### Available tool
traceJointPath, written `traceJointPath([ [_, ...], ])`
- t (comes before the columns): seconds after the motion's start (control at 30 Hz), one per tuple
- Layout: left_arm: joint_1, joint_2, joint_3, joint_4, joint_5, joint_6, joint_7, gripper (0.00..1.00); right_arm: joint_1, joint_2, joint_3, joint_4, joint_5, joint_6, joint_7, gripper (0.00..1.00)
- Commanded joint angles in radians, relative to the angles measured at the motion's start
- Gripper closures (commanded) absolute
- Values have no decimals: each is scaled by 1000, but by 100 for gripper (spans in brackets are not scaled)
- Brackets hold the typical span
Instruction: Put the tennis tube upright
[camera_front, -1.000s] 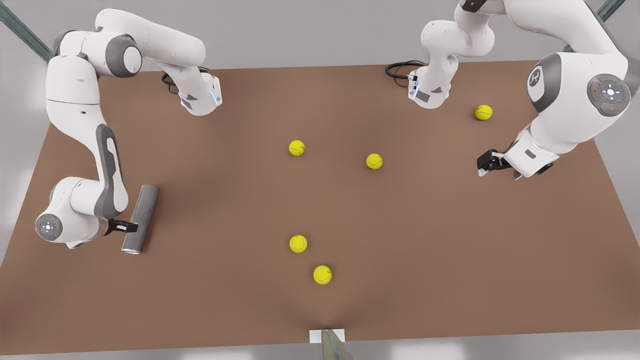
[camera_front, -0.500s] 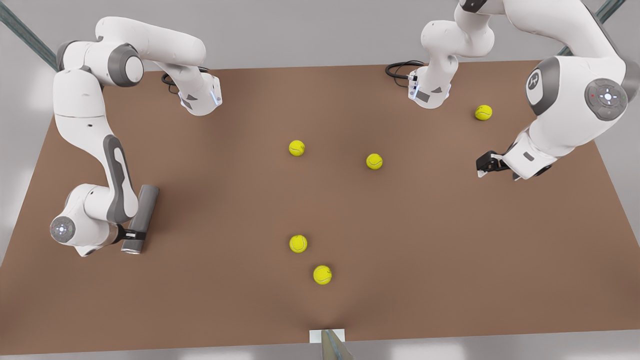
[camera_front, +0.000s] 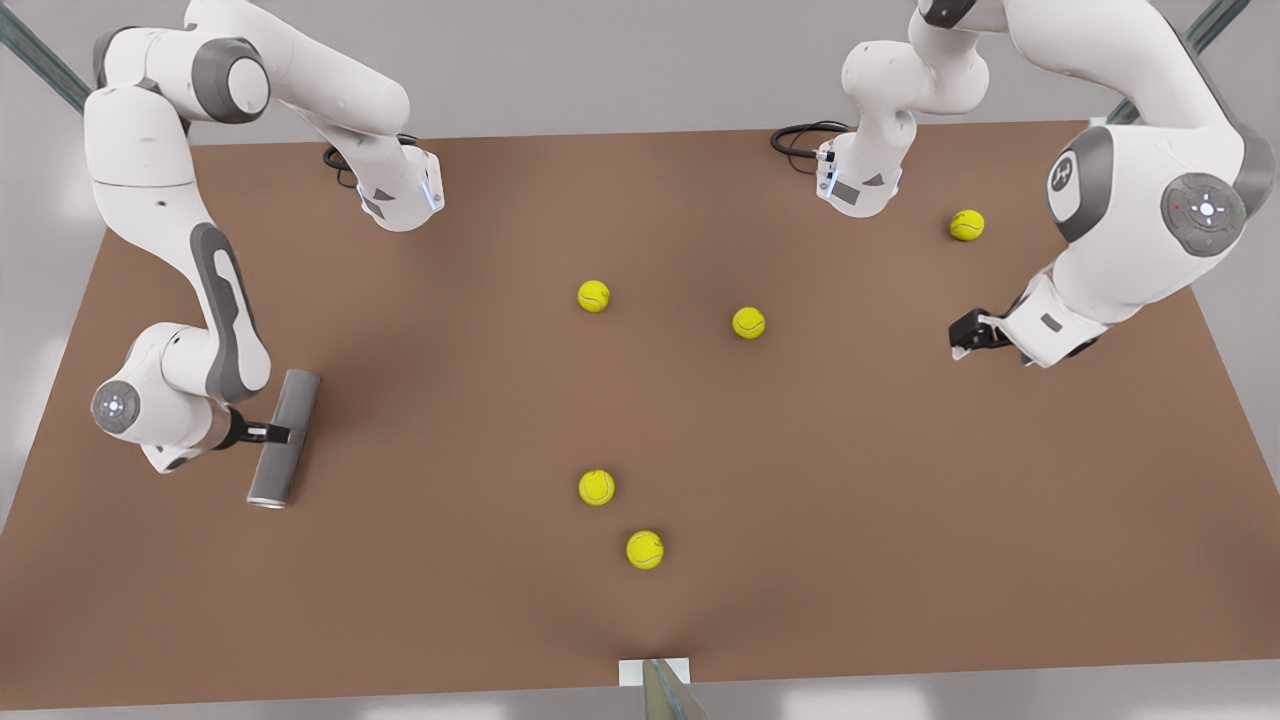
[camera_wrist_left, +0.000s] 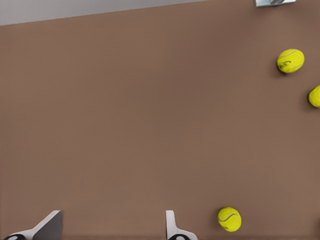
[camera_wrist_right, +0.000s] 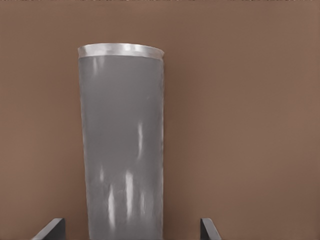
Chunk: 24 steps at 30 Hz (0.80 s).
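Tennis tube (camera_front: 284, 437): a plain dark-grey cylinder with a silvery rim (camera_wrist_right: 121, 50) at one end, it lay flat on the brown table (camera_front: 850, 520), well apart from the five tennis balls (camera_front: 596, 487).
Right gripper (camera_front: 272, 434): it sat over the tube's middle, fingers (camera_wrist_right: 50, 229) spread wider than the tube, gripping nothing.
Left gripper (camera_front: 962, 338): it hung open and empty, far across the table from the tube, near one ball (camera_front: 966, 225).

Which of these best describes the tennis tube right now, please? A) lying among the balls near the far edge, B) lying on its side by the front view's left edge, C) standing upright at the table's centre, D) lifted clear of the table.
B: the tennis tube lies flat, with the right gripper at its side.
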Motion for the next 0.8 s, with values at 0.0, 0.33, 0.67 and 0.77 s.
traceJointPath([
  [0.0,0,-1,0,-1,0,4,1,0,-2,2,0,-11,-1,95,-82,0],
  [0.33,2,7,0,-7,0,5,1,0,23,11,0,-34,1,98,-51,0],
  [0.67,2,13,1,-7,0,14,1,0,37,46,0,-61,7,131,-31,0],
  [0.77,2,13,1,-9,0,12,1,0,38,56,0,-65,9,148,-22,0],
])
